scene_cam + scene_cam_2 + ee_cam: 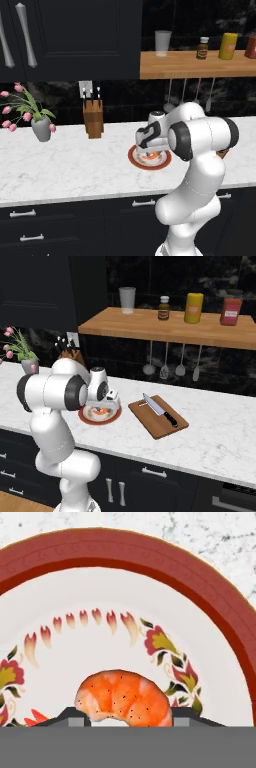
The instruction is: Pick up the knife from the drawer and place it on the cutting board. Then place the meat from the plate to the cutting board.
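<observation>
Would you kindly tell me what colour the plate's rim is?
Reddish-brown, around a cream centre with floral motifs; the plate shows best in the hand view.

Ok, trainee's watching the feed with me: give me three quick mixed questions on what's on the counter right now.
1. True or false: the knife already lies on the cutting board.
2. What does the gripper straddle? A) the meat B) the knife block C) a bottle
3. Fill in: the meat lies on the ___.

Key: 1 true; 2 A; 3 plate.
</observation>
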